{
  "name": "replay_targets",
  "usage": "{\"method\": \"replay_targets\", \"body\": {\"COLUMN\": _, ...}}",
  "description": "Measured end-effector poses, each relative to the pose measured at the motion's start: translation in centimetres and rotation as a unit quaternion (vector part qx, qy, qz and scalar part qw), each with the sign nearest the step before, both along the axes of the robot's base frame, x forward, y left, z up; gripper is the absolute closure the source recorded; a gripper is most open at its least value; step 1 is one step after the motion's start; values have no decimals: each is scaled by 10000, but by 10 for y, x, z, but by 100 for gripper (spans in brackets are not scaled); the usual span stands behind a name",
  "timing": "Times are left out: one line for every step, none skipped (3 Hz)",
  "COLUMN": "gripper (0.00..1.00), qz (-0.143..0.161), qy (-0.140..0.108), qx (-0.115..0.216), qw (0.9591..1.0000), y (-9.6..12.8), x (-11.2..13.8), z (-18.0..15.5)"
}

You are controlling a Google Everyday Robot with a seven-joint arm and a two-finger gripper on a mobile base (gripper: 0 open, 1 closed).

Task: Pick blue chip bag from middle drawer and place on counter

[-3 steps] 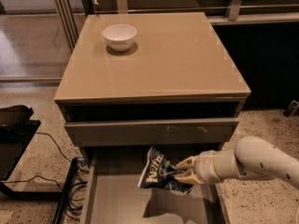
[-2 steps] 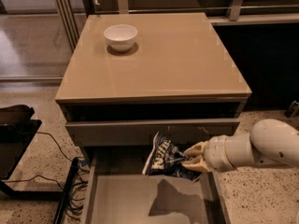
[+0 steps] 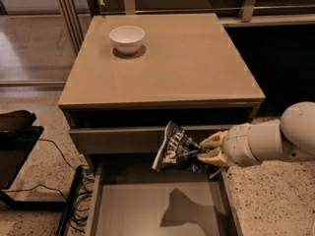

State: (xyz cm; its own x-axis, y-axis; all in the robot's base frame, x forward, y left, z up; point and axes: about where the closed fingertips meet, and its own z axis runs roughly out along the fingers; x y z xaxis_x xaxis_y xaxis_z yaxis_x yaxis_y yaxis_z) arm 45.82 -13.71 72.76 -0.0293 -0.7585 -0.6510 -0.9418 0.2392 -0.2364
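The blue chip bag (image 3: 178,151) hangs in the air in front of the cabinet, above the open middle drawer (image 3: 133,205). My gripper (image 3: 206,151) comes in from the right on a white arm and is shut on the bag's right edge. The bag's white lettering faces the camera. It sits level with the closed drawer front just under the counter (image 3: 172,63). The drawer floor below shows only the bag's shadow.
A white bowl (image 3: 127,38) stands at the counter's back left. A black stand (image 3: 15,146) and loose cables (image 3: 74,200) lie on the speckled floor at the left. A dark rail and wall run behind the counter.
My gripper has lifted the chip bag up out of the drawer, from near the drawer floor to the height of the upper drawer front.
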Motion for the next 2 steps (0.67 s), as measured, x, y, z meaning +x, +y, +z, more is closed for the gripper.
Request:
{"method": "replay_targets", "body": {"gripper": 100, "qz": 38, "qy": -199, "qx": -137, "qw": 9997, "y": 2, "x": 5, "z": 22}}
{"method": "replay_targets", "body": {"gripper": 100, "qz": 75, "qy": -657, "qx": -381, "qw": 9971, "y": -1, "x": 14, "z": 77}}
